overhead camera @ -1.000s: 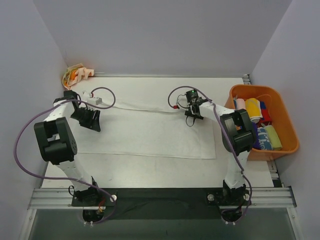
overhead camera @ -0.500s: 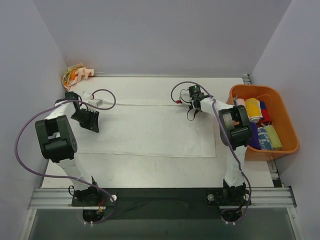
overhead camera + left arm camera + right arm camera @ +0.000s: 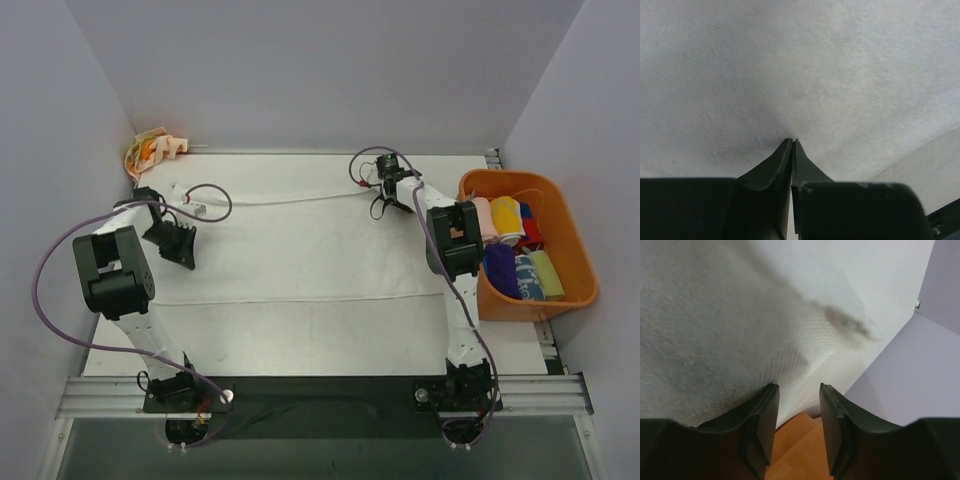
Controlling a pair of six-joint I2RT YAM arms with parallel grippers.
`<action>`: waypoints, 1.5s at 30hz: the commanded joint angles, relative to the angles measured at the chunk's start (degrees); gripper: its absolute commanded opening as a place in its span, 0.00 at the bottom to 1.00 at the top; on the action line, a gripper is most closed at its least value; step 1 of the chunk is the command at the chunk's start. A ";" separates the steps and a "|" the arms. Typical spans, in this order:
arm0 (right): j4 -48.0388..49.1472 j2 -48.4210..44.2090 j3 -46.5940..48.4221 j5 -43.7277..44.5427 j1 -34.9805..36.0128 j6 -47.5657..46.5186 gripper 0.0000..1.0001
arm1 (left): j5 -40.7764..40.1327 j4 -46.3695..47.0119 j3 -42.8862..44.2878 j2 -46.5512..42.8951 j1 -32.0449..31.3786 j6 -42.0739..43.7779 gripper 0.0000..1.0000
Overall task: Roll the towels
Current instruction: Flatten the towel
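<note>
**Towel flat on the counter, rolls in the bin**

Coloured rolled towels (image 3: 505, 218), among them yellow, pink, red, blue and purple, fill the orange bin (image 3: 500, 175) by the right wall. The white towel (image 3: 300, 250) lies spread over the counter (image 3: 300, 340), and the cream towel (image 3: 152, 152) is bunched in the far left corner.

Only the wrist views show the jaws up close. The left pincer (image 3: 791, 142) is closed tip to tip on the white towel, perhaps nipping a fold. The right pincer (image 3: 797, 386) stands partly open and holds nothing, over the towel's far right corner. Bare counter runs along the near side.
</note>
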 commanded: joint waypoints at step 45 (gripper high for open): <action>-40.18 -14.30 -15.88 -38.74 8.64 35.98 0.38 | 4.05 27.11 46.57 29.90 1.43 -12.81 0.67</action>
